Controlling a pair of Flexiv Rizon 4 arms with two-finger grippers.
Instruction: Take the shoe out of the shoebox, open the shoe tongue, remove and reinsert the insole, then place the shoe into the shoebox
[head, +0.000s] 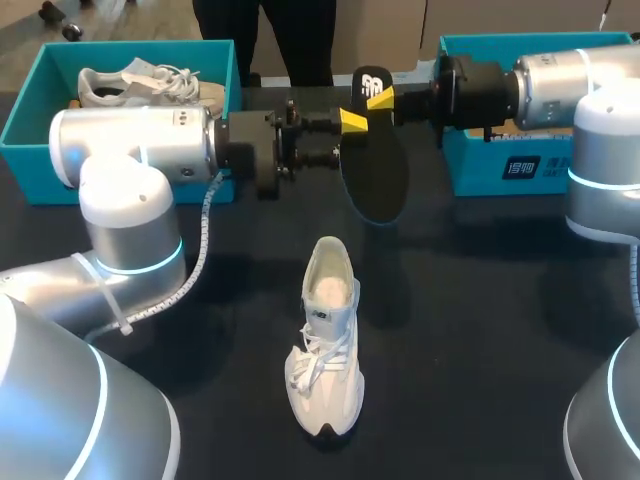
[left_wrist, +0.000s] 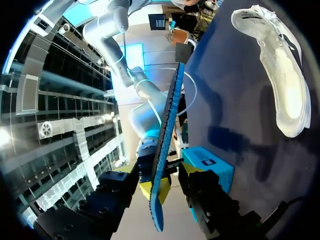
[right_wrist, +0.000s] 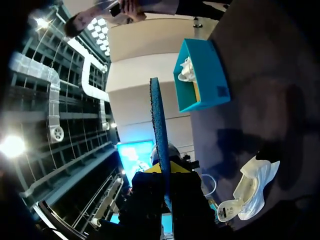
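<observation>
A black insole (head: 375, 175) with a blue underside hangs in the air over the back of the table. My right gripper (head: 378, 100) is shut on its heel end. My left gripper (head: 345, 140) comes in from the other side, open, a finger on each side of the same end. The left wrist view has the insole (left_wrist: 167, 135) edge-on between its gripper's (left_wrist: 159, 187) spread fingers. It is also edge-on in the right wrist view, the insole (right_wrist: 159, 120) pinched in the right gripper (right_wrist: 165, 172). The white shoe (head: 325, 350) lies on the table below, toe toward the front.
A teal shoebox (head: 20, 110) at the back left holds a second white shoe (head: 140, 85). Another teal box (head: 480, 175) stands at the back right, under my right arm. Dark tabletop surrounds the shoe.
</observation>
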